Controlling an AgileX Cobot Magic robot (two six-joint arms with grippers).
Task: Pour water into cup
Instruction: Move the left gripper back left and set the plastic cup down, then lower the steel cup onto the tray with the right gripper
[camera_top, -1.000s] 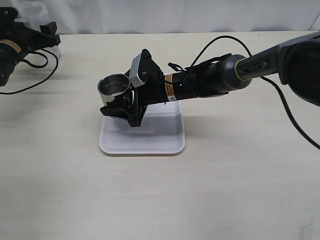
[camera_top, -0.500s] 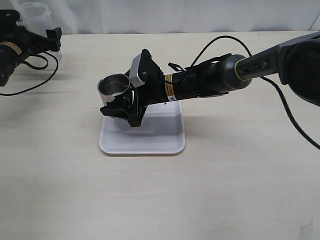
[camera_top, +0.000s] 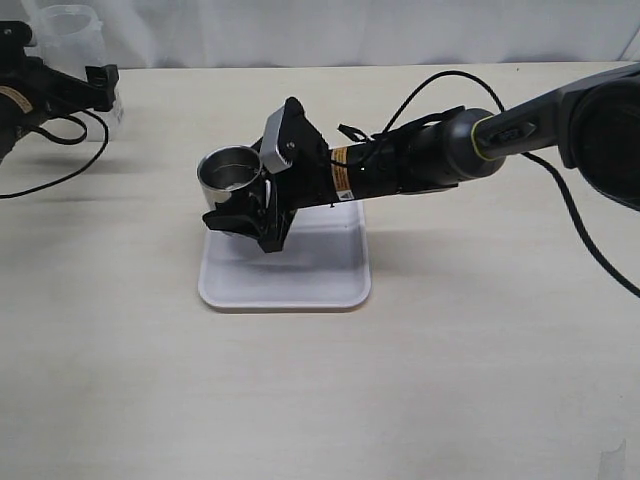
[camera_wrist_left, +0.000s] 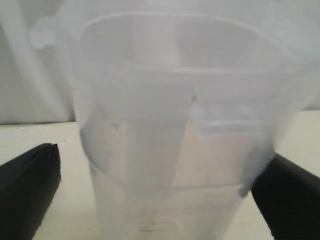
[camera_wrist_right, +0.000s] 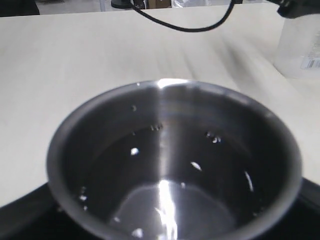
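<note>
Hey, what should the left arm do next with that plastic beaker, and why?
Probably back the open left gripper away from the beaker. Its fingers stand on either side of the beaker, with a gap showing on one side, so it has just been let go. The water is already in the steel cup, and the right gripper holds the cup by the tray, with the pouring seemingly done.

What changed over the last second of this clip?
The left gripper shifted slightly beside the plastic beaker, uncovering more of it in the exterior view. Its fingers sit on either side of it, not closed. The left gripper opened and released the beaker. The right gripper keeps holding the steel cup over the white tray, unmoved.
</note>
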